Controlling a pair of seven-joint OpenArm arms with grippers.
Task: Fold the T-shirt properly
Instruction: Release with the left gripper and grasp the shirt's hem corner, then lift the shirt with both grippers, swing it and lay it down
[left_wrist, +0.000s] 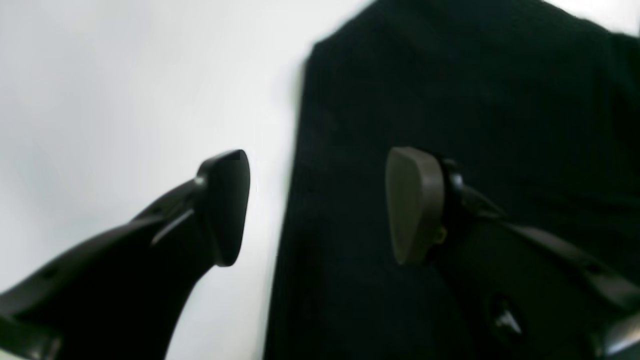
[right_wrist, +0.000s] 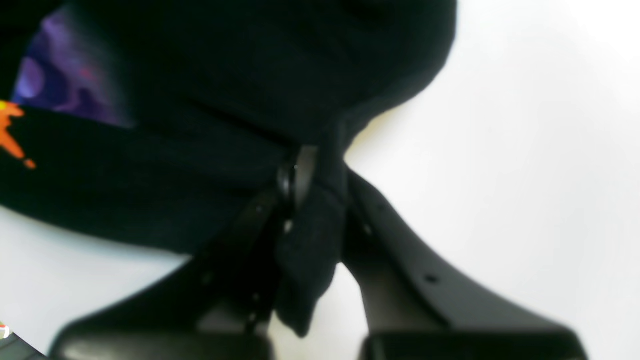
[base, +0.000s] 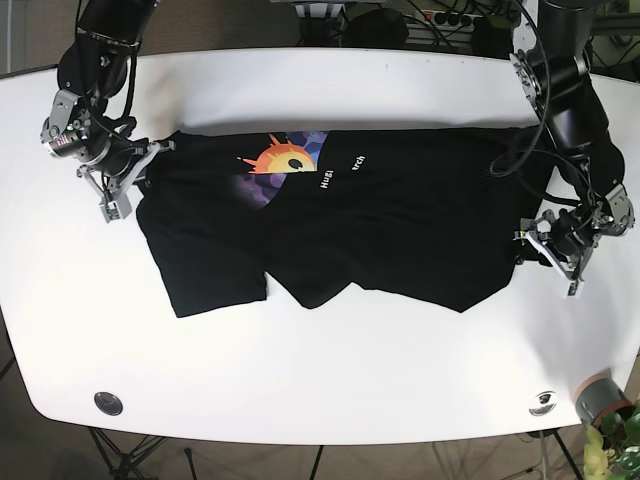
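A black T-shirt (base: 400, 235) lies spread across the white table, with an orange and purple print (base: 285, 160) near its far edge. My right gripper (right_wrist: 320, 195) is shut on a bunched fold of the shirt's black cloth (right_wrist: 225, 75) at the edge, which in the base view is the shirt's left end (base: 128, 190). My left gripper (left_wrist: 320, 202) stands open astride the shirt's other edge (left_wrist: 450, 100), one finger over bare table and one over cloth. In the base view it sits at the shirt's right end (base: 537, 245).
The white table (base: 320, 90) runs well past the shirt on all sides. A potted plant (base: 603, 402) stands at the near right corner. Two round fittings (base: 108, 402) (base: 543, 401) sit near the front edge. Cables lie behind the far edge.
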